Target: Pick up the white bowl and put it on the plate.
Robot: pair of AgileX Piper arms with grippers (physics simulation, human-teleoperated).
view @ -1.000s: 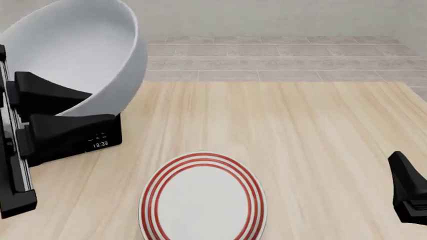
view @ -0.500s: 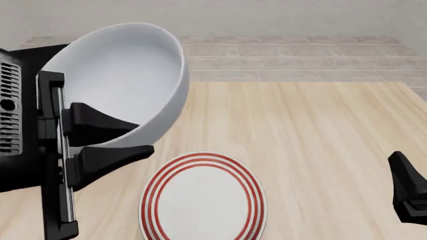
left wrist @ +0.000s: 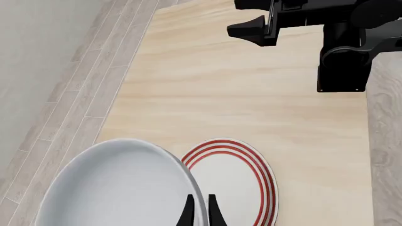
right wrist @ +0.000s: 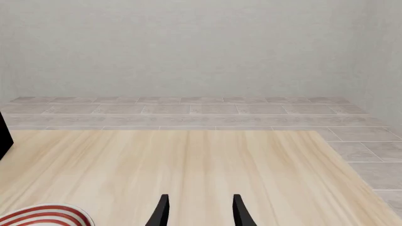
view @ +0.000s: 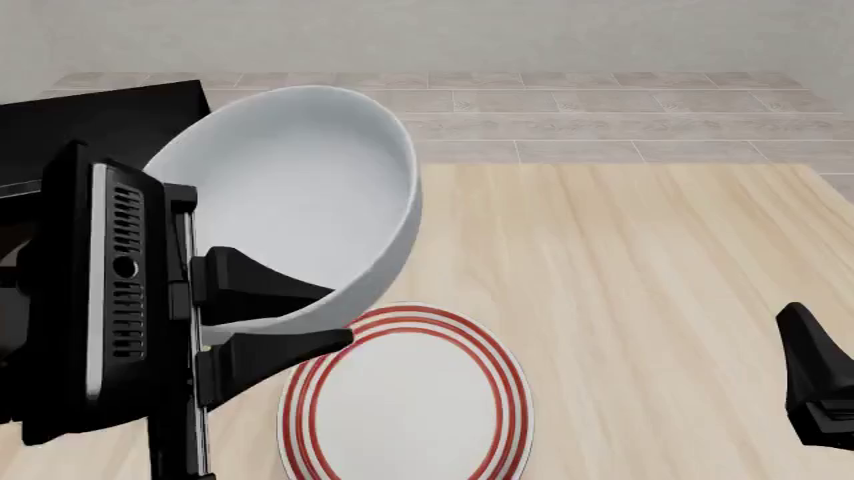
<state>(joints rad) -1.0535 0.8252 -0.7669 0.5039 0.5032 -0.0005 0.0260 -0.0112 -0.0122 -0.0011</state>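
While I watch the left wrist view, I count one white bowl (left wrist: 119,186) and one plate (left wrist: 236,181). My left gripper (left wrist: 198,213) has its fingers (left wrist: 186,214) pinched narrow on the bowl's rim, one inside and one outside. The bowl's edge overlaps the plate's red-ringed border from this angle. Across the pale wooden desk (left wrist: 251,99) I see my right arm (left wrist: 320,28), dark and blocky, well apart from the bowl. Grey floor tiles (left wrist: 82,94) run along the desk's far edge.

Front view now: one bowl, tilted, its opening turned toward the camera, held off the desk above the plate's left rim. Its lower edge overlaps the plate's outer ring, though I cannot tell whether they touch. The left arm's black body (view: 107,310) fills the left side, both fingers clamped on the bowl wall. One black box (view: 100,120) sits behind, at far left. At the right edge, the right gripper (view: 817,385) shows only partly; I cannot tell its spread here.

Right wrist view: two fingers (right wrist: 162,212) stand apart with bare desk between them, holding nothing. One sliver of the plate (right wrist: 44,215) peeks in at the corner. Beyond the desk's far edge lie tiled floor (right wrist: 188,110) and a plain pale wall (right wrist: 188,47).
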